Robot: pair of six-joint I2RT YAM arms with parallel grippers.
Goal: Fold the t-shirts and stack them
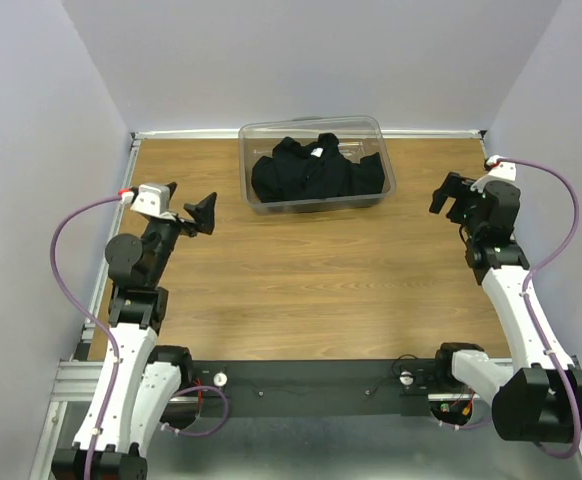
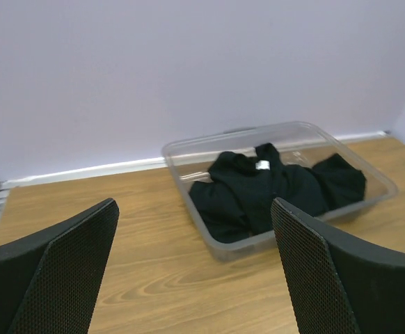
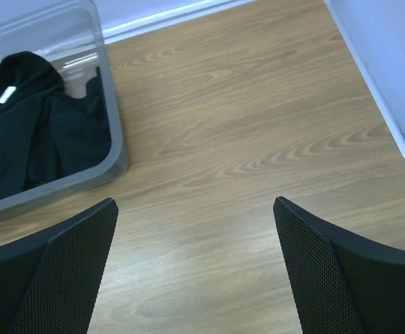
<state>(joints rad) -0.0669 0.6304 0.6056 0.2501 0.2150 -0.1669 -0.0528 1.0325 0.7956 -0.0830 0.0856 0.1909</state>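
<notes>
1. The left hand [image 1: 189, 203] hovers above the left part of the table [image 1: 321, 290], fingers spread wide with nothing between them. Its wrist view looks toward the clear bin [image 1: 313, 126], apart from it with bare wood between.
2. The t-shirts [image 1: 316, 172] lie in a crumpled black heap inside that bin, at the far middle of the table. None is folded or laid out, and the heap does not show how many there are. The step in hand seems to be the first one: fetching a single shirt out.
3. A small white neck tag [image 2: 262, 165] shows near the top of the heap. It marks a collar, so pinching the cloth just beside it would likely raise one shirt rather than a tangle — a deep bite into the middle of the pile risks dragging several.
4. The bin's walls enclose the heap, so the lift should probably go straight up until the hem clears the rim. It can then come toward the open wood in front, where there is room to spread the shirt flat.
5. The right hand [image 1: 449, 198] hangs above the right part of the table, off the bin's right side and apart from it. It is likewise agape and holds nothing — free to steady the bin or take the opposite shoulder.
</notes>
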